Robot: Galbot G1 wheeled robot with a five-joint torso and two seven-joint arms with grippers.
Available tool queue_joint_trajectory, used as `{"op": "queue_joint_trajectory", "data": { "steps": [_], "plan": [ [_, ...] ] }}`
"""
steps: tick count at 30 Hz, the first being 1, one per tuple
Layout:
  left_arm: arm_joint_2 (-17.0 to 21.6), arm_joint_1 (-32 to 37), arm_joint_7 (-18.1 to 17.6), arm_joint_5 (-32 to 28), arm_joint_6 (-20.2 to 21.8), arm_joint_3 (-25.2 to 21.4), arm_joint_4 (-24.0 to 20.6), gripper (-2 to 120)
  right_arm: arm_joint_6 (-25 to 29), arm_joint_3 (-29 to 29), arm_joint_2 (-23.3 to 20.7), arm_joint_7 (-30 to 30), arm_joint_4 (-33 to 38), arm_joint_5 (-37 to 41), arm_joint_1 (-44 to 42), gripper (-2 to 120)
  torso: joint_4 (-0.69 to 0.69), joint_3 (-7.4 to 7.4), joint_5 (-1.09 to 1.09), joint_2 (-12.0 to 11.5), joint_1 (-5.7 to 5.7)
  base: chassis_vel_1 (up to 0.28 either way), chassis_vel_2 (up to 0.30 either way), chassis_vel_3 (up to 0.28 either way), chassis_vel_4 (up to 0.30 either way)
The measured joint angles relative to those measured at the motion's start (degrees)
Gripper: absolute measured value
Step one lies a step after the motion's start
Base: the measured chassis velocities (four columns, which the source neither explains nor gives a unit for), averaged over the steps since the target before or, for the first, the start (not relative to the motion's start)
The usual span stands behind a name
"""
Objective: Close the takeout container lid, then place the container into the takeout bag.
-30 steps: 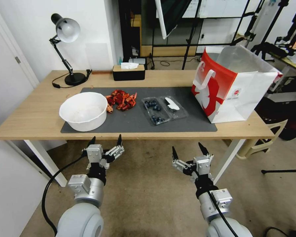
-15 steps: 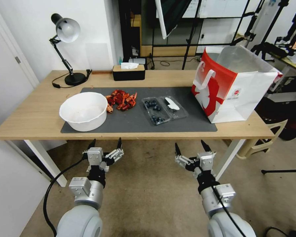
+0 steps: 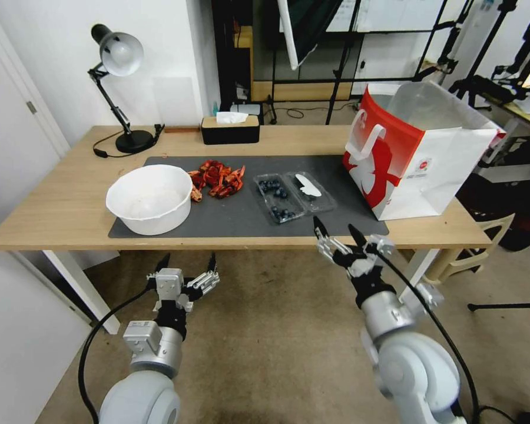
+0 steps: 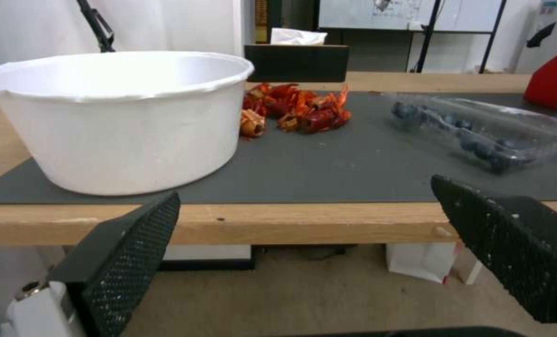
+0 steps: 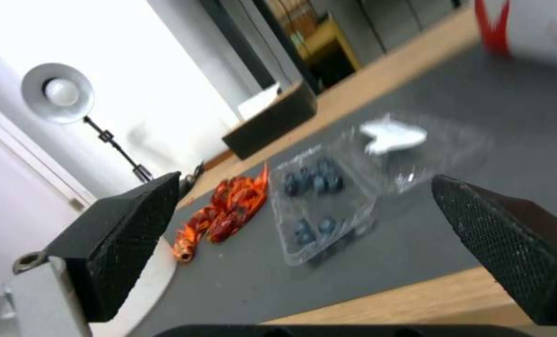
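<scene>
- Head view: our right gripper [image 3: 338,232] spread wide at the table edge, aimed toward the takeout container [image 3: 280,199], whose lid [image 3: 312,191] lies flat open.
- Our left gripper [image 3: 187,262] also wide, parked below the table.

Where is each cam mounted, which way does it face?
Head: high, looking down at table; both arms, left gripper, right gripper show.
Left wrist: below table edge, facing white bowl; own open fingers show.
Right wrist: above front edge, facing open takeout container; own fingers show.
Shared: container, crayfish.
</scene>
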Motion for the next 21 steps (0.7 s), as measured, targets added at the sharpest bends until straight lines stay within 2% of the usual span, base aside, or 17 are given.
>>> {"op": "queue_joint_trajectory", "data": {
  "steps": [2,4,7,12,15,21],
  "plan": [
    [-0.12,0.09,0.06,0.09,-0.18,-0.37,0.15,100,-1.94,-0.45,-1.01,3.56,-2.41,7.24,3.51,100,-0.01,0.0,0.0,0.0,0.0,0.0,0.0,0.0,0.0],
    [-0.18,0.12,0.07,0.15,-0.21,-0.44,0.19,100,-2.4,-0.6,-1.26,4.55,-3.19,9.08,4.64,100,-0.01,0.0,0.0,0.0,0.0,0.0,0.0,0.0,0.0],
    [-0.65,0.38,0.06,0.55,-0.63,-0.84,0.49,100,-4.23,-1.55,-2.29,9.25,-6.79,17.02,9.88,100,0.0,0.0,-0.01,0.0,0.0,0.0,0.0,0.0,0.0],
    [-0.96,0.6,-0.01,0.85,-0.87,-1.16,0.76,100,-6.05,-2.2,-2.66,14.04,-9.69,22.01,14.29,100,0.0,0.0,0.0,0.0,0.0,0.0,0.0,0.0,0.0],
    [-1.31,0.61,-0.17,1.03,-1.12,-1.5,1.15,100,-7.42,-2.45,-2.56,19.36,-11.92,26.45,17.68,100,0.0,0.0,-0.01,0.0,0.0,0.0,0.0,0.0,0.0],
    [-1.76,0.74,-0.3,1.22,-1.34,-1.82,1.43,100,-8.41,-2.75,-2.14,23.32,-14.81,30.44,20.67,100,0.0,0.01,0.0,0.0,0.0,0.0,0.0,0.0,0.0]
  ]
}}
